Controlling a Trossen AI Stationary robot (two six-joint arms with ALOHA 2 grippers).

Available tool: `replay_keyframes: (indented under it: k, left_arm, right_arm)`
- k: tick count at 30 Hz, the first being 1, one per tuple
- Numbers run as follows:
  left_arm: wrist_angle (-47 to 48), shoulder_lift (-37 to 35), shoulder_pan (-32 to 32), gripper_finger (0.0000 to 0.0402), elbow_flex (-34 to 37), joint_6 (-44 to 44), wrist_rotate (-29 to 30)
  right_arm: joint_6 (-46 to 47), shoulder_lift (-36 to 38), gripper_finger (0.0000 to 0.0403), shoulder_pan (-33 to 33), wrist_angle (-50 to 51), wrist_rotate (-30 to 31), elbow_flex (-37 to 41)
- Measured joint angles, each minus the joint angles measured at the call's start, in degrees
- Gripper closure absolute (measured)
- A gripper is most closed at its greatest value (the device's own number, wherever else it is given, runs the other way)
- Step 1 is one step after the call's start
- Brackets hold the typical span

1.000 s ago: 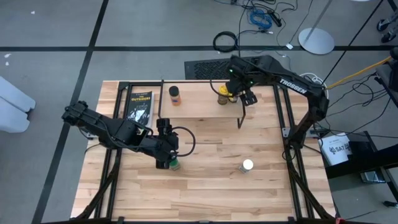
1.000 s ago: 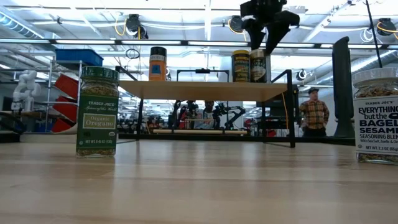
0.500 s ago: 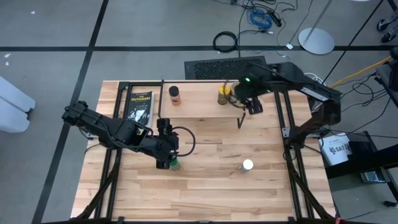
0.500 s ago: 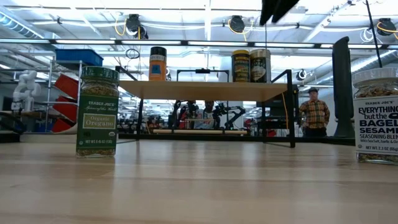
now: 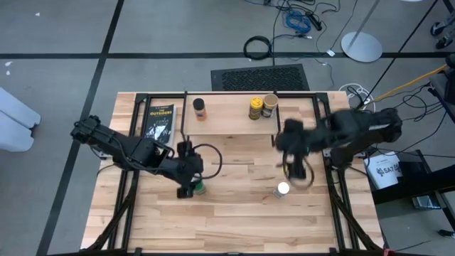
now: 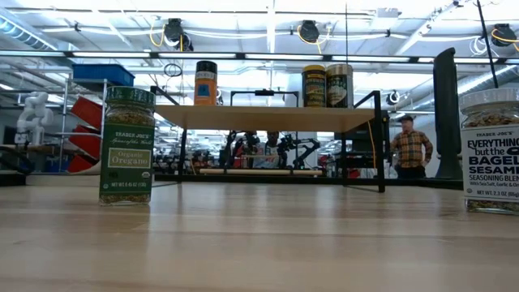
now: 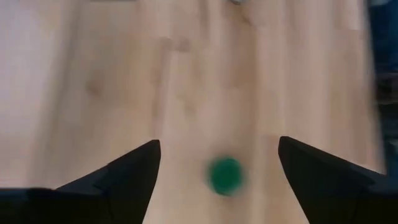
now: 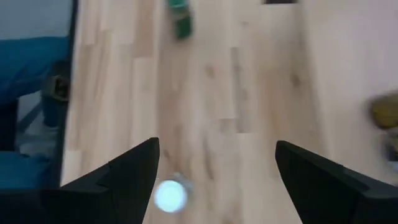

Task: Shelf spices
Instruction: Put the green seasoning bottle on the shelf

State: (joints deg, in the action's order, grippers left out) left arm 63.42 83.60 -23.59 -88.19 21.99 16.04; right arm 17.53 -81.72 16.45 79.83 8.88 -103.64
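Bench (image 5: 234, 213) carries the shelf (image 5: 227, 114) with three jars on top. Two jars stand upright below: the right gripper (image 5: 297, 171), fingers apart, moves high above the white-lidded jar (image 5: 283, 189); the left gripper (image 5: 186, 186), also spread, hangs over the green-lidded jar (image 7: 225, 175).

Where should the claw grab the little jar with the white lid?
Probably around its round sides just under the white lid, coming straight down from above. The small cylindrical white-lidded jar stands upright and alone on the wooden tabletop, and the right claw, open, hangs over it.
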Motion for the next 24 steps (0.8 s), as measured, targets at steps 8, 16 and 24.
replay_keyframes:
  k: [8, 16, 24]
  left_arm:
    - [0.7, 1.8, -6.9, 0.0065, 5.75, 13.74, -5.05]
    - [-0.35, 5.82, -8.27, 0.0065, 7.85, 24.31, 0.59]
    - [-4.64, 11.61, -7.89, 0.0065, 8.09, 28.95, 0.37]
  right_arm:
    - [1.78, -1.99, 0.0094, 9.67, -15.18, 4.66, 13.92]
    - [1.42, -1.96, 0.0094, 10.65, -29.52, 10.89, 25.14]
    - [-1.18, -1.94, 0.0094, 10.55, -39.04, 10.59, 30.03]
